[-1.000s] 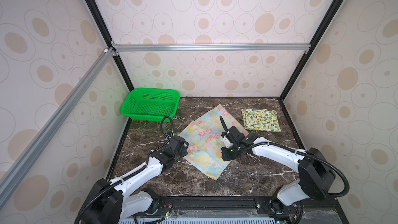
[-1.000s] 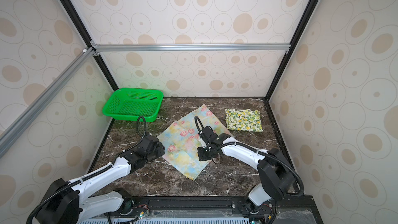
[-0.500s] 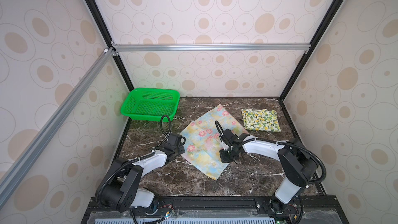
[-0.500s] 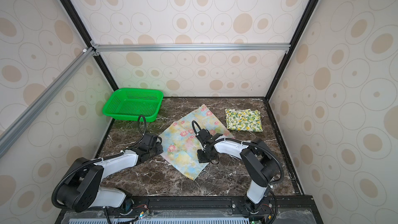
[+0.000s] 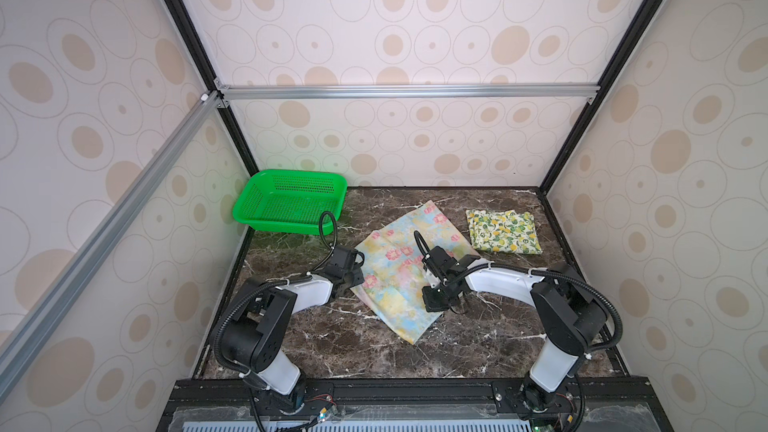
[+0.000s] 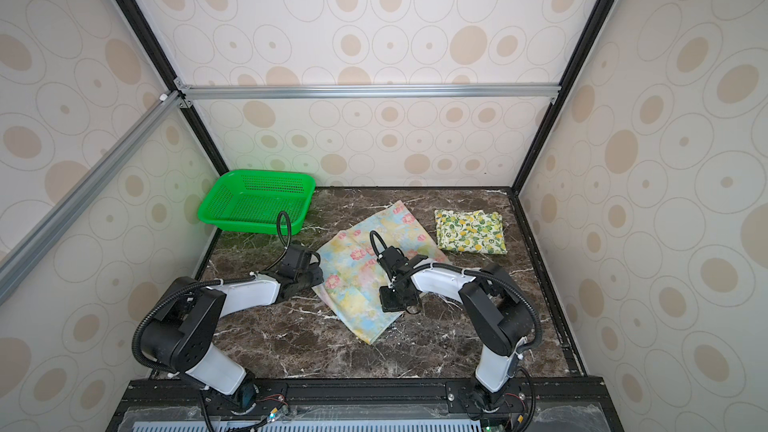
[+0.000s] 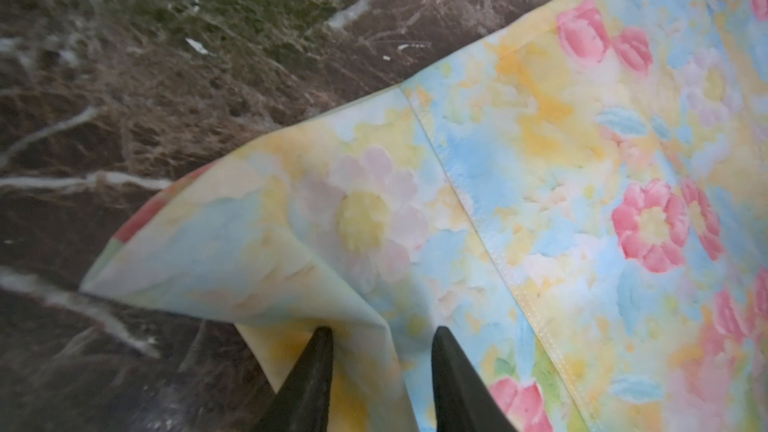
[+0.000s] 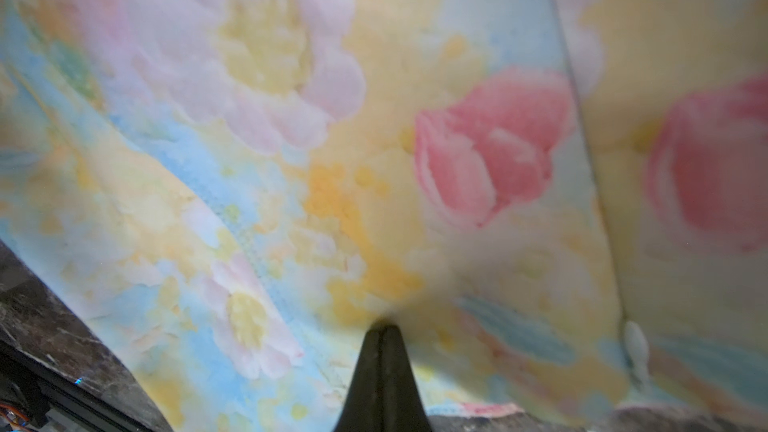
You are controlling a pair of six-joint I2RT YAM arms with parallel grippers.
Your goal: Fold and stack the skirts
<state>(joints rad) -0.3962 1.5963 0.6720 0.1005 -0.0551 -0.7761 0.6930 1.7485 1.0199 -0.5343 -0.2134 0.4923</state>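
While my right gripper [image 8: 384, 328] pinches the floral skirt's [image 5: 395, 284] edge away from the green basket [image 5: 291, 227], my left gripper [image 7: 381, 331] stands part-spread astride a raised fold on its basket-side edge. The lemon skirt [image 5: 503, 231] lies folded farther from the basket. First fold, I judge: left must clamp, then both lift together.

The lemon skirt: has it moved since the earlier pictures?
No. The lemon skirt lies in the same spot near the back right corner of the table.
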